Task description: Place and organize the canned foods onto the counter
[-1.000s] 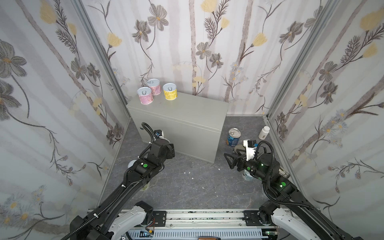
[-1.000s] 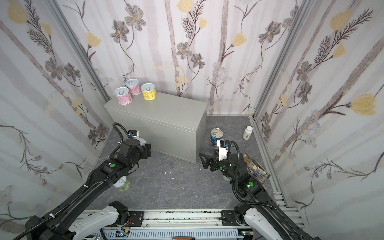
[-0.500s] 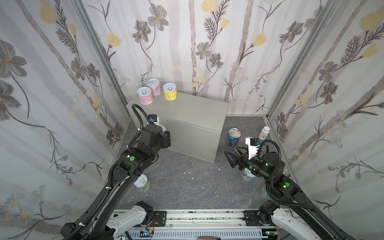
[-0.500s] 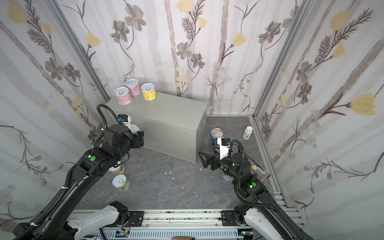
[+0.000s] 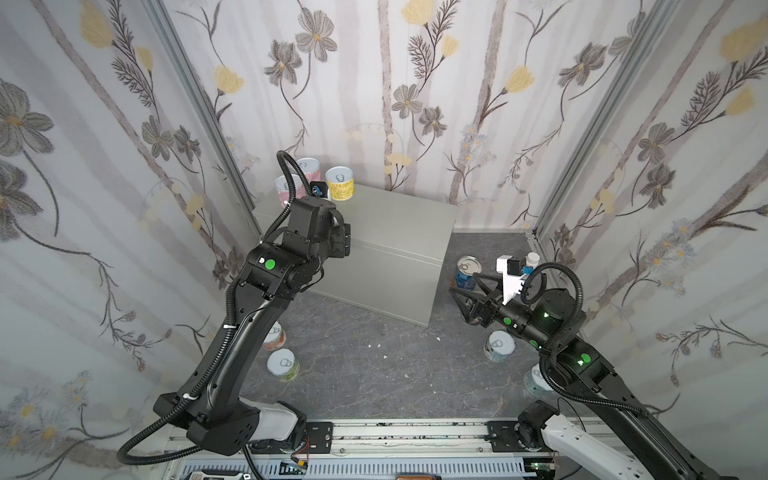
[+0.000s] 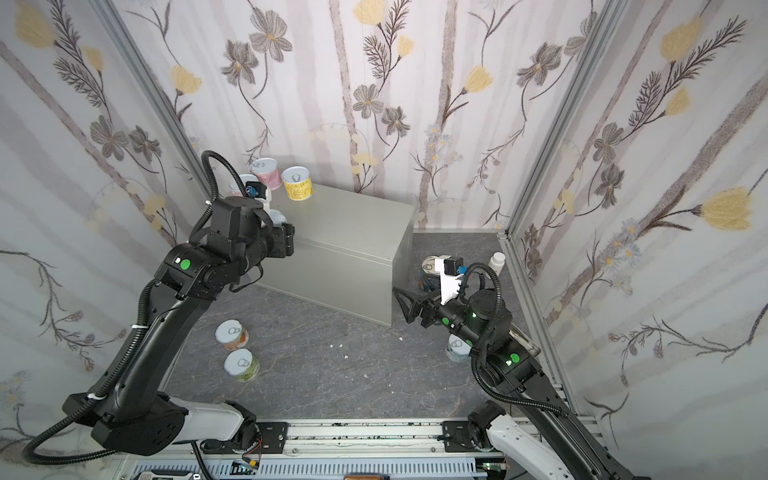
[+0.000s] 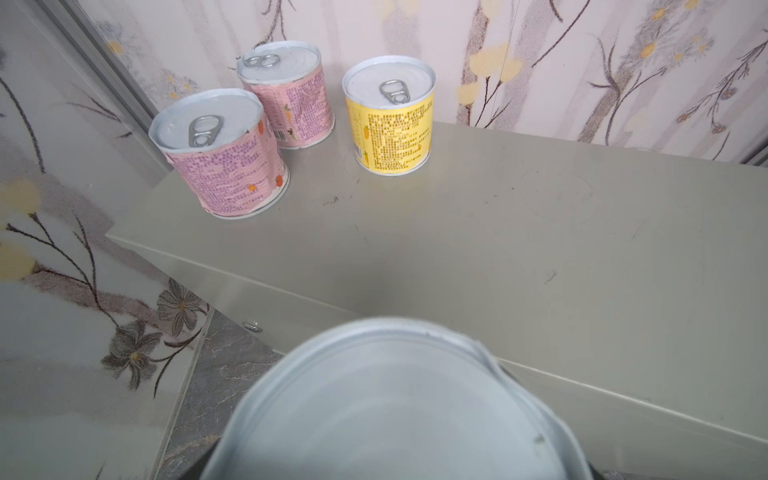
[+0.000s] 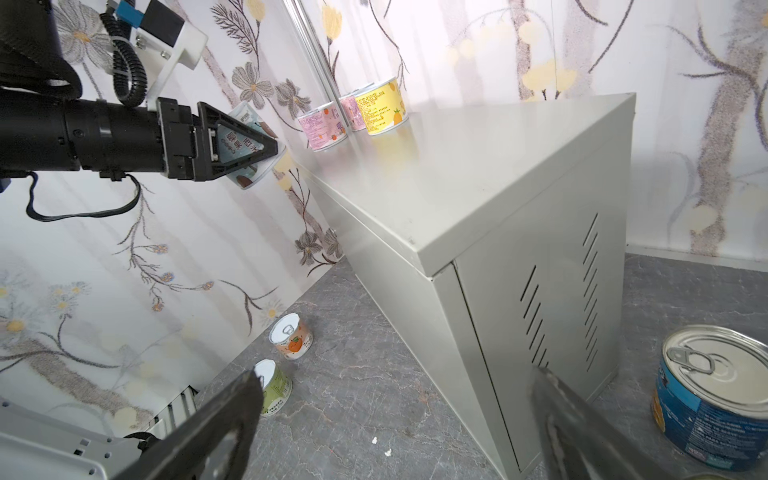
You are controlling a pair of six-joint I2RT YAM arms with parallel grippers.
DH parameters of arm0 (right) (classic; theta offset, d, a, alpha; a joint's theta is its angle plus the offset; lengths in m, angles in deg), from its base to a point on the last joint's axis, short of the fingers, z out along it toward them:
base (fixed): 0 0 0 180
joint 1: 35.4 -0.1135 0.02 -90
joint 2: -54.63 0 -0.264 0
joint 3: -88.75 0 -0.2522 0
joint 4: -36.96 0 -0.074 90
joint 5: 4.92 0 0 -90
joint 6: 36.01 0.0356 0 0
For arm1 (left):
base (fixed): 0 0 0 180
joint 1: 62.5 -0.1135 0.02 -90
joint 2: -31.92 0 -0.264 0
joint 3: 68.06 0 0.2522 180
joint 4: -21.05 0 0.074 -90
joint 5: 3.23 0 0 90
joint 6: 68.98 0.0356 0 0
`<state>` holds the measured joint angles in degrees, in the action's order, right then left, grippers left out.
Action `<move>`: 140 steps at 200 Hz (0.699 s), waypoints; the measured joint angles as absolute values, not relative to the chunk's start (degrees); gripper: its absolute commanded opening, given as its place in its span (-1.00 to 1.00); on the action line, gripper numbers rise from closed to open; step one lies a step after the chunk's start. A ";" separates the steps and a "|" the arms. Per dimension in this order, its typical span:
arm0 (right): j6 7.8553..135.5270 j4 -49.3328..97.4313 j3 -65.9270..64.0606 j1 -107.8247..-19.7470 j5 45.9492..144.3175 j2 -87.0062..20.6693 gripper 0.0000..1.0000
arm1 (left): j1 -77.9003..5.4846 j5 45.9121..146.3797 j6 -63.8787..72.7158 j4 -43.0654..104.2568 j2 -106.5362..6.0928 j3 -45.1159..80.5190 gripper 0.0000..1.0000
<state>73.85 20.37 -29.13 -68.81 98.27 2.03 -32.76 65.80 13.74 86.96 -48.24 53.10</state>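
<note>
My left gripper (image 8: 253,147) is shut on a pale blue-labelled can (image 8: 245,141). It holds the can just above the left front edge of the counter (image 5: 395,232); the can's lid (image 7: 395,407) fills the near part of the left wrist view. Two pink cans (image 7: 220,166) (image 7: 286,91) and a yellow can (image 7: 390,120) stand at the counter's back left corner. My right gripper (image 8: 395,374) hangs open and empty over the floor by the counter's right front corner, next to a tall blue can (image 8: 715,395).
On the floor at the left stand an orange-labelled can (image 5: 274,336) and a green can (image 5: 283,365). A pale can (image 5: 499,345) sits under my right arm. A white bottle (image 5: 531,259) stands by the right wall. The flowered walls close in on three sides.
My left arm has risen from partway up the counter's front to its top edge, carrying the can. My right gripper has risen slightly and stays open.
</note>
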 measured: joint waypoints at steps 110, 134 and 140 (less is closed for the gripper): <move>70.46 20.04 -27.36 -68.70 101.24 -2.25 0.99 | -38.84 68.03 15.03 89.53 -63.41 68.99 0.47; 70.46 19.95 -28.21 -68.70 102.01 -2.93 0.99 | -39.62 69.78 15.03 89.56 -66.07 71.02 0.47; 70.46 19.98 -28.34 -68.70 102.34 -3.08 0.99 | -39.91 70.04 15.03 89.53 -66.75 71.45 0.47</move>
<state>70.46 19.98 -28.34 -68.70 102.34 -3.08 -39.91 70.04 15.03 89.53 -66.75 71.45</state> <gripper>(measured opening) 0.996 0.738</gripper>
